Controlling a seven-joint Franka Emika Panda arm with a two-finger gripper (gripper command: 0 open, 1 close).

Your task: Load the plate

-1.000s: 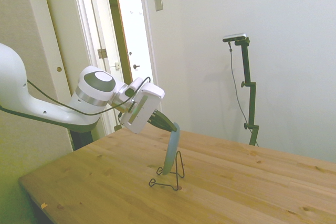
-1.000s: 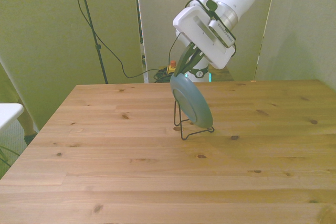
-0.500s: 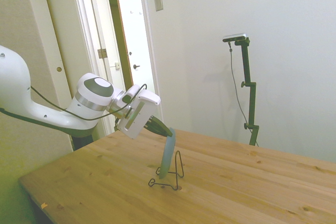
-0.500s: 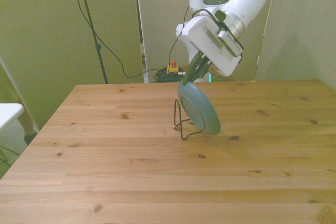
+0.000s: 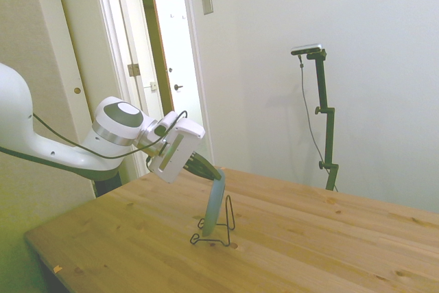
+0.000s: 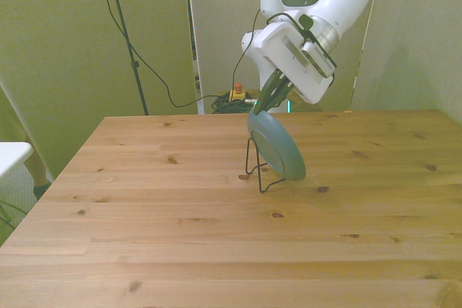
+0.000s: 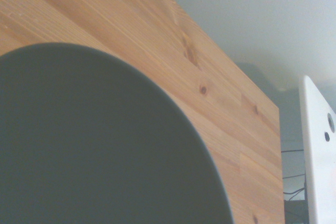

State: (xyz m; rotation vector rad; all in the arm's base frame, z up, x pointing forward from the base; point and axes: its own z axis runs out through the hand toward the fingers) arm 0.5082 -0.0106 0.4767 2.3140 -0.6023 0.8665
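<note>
The white arm is stretched low over the wooden desk (image 6: 144, 214), wrist tilted steeply downward. The end effector (image 6: 266, 101) is clamped on the upper rim of the plate (image 6: 278, 151), which is held nearly upright and leaning, its lower edge in the black wire stand (image 6: 258, 174) mid-desk.

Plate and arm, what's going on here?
The Franka's gripper is shut on the top rim of the plate, holding it on edge and tilted at the small black wire stand in the middle of the table. In the side view the plate's lower edge sits down among the wires of the stand; whether it is fully seated I can't tell. Not released yet.
</note>
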